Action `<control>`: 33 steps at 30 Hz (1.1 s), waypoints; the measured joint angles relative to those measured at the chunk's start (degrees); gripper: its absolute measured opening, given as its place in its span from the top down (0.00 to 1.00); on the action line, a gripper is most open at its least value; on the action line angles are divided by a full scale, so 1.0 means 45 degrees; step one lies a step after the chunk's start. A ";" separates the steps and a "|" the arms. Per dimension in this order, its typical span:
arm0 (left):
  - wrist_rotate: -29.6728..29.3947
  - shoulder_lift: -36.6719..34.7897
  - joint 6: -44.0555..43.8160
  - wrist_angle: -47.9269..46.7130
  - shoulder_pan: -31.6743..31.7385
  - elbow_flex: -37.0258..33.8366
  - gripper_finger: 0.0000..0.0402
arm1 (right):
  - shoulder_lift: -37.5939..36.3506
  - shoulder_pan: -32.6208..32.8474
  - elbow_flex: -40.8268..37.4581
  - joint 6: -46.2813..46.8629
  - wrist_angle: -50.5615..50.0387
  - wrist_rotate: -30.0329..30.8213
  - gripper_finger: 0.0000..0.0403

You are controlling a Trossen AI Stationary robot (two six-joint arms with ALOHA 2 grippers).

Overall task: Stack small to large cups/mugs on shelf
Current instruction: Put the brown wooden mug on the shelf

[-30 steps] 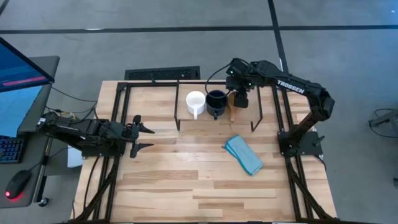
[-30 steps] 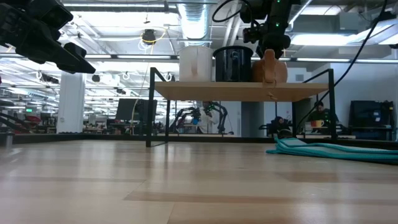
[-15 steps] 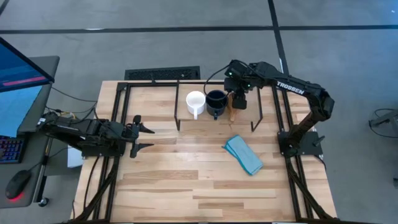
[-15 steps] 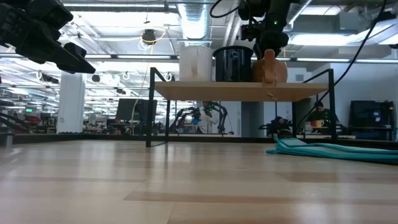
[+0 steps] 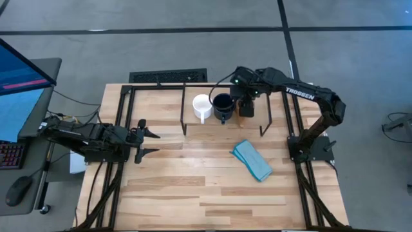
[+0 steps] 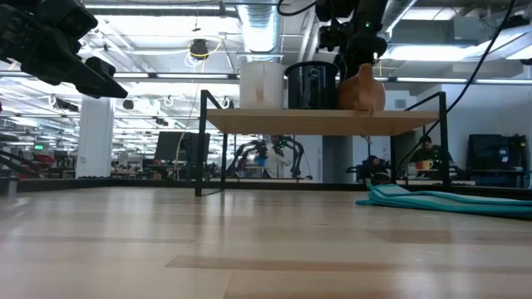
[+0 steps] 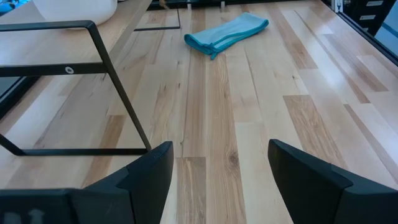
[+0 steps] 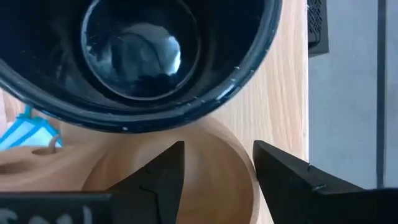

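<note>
The black-barred shelf (image 5: 193, 124) with its wood board (image 6: 324, 121) stands at the table's far side. On the board stand a white mug (image 5: 202, 106), a black mug (image 5: 223, 106) and, at the right, a tan-brown mug (image 6: 364, 90), which is tilted. My right gripper (image 6: 353, 51) is over the tan mug and open; in the high view the gripper (image 5: 246, 107) hides most of it. My left gripper (image 5: 147, 140) waits open and empty at the table's left, and shows in its own wrist view (image 7: 217, 180). My right gripper straddles the tan-brown mug's wall at the rim (image 8: 239, 163), one finger (image 8: 158, 180) inside the mug and one (image 8: 286, 180) outside. The fingers come from above, pointing down. The mug is tilted, its bottom (image 6: 362, 107) at the board; whether it rests there I cannot tell.
A light blue cloth (image 5: 252, 160) lies on the tabletop in front of the shelf, toward the right. The black mug (image 8: 143, 56) stands right beside the tan one. The shelf's thin legs (image 7: 118, 93) stand on the tabletop. Bare wood lies between my left gripper and the cloth.
My right gripper has gone slightly toward the black mug, still open at the tan-brown mug. The mug has tipped from upright to tilted and stays at the board's right end.
</note>
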 joint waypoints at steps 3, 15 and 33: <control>0.0002 -0.0001 0.0000 0.0000 -0.0002 0.0000 0.37 | 0.0000 0.0022 0.0000 0.0087 -0.0003 -0.0021 0.48; 0.0002 -0.0005 -0.0063 0.0000 -0.0002 0.0000 0.37 | 0.0000 0.0017 0.0000 0.0095 -0.0015 -0.0010 0.48; 0.0006 0.0000 -0.0084 0.0000 0.0002 0.0000 0.37 | -0.0600 0.0002 0.0014 0.0394 -0.0137 0.0102 0.48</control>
